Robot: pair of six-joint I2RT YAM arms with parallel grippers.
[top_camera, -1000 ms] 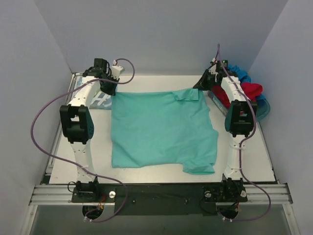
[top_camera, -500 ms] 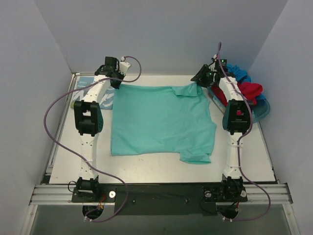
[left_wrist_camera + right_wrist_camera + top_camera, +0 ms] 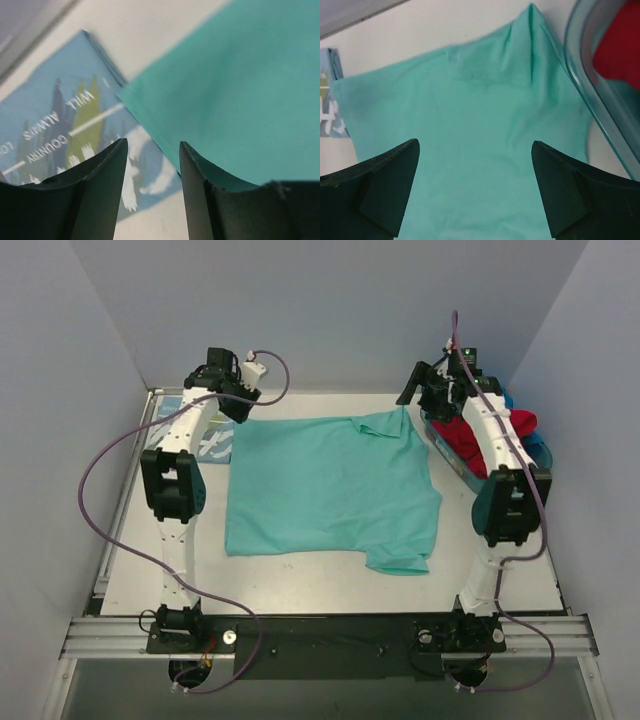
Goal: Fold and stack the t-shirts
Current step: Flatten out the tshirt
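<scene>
Mint-green shirt (image 3: 330,485) lies flat, collar (image 3: 380,427) pointing far-right; left tool (image 3: 152,145) slightly parted, right tool (image 3: 475,145) wide, both empty.

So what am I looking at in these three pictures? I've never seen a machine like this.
It is a robot: a left arm and a right arm bolted at the near edge of a table, each ending in a two-finger claw. The wide picture comes from a fixed camera above and behind them. The other two come from cameras on the wrists; the dark shapes at the bottom are the claw's fingers. A mint-green cloth t-shirt lies spread on the table. The left claw hangs over its far left corner, beside a blue-teal t-shirt with white lettering. The right claw hangs over the far right corner, next to a translucent blue plastic tray holding a red t-shirt and a bright blue t-shirt. Both claws are open and hold nothing.
</scene>
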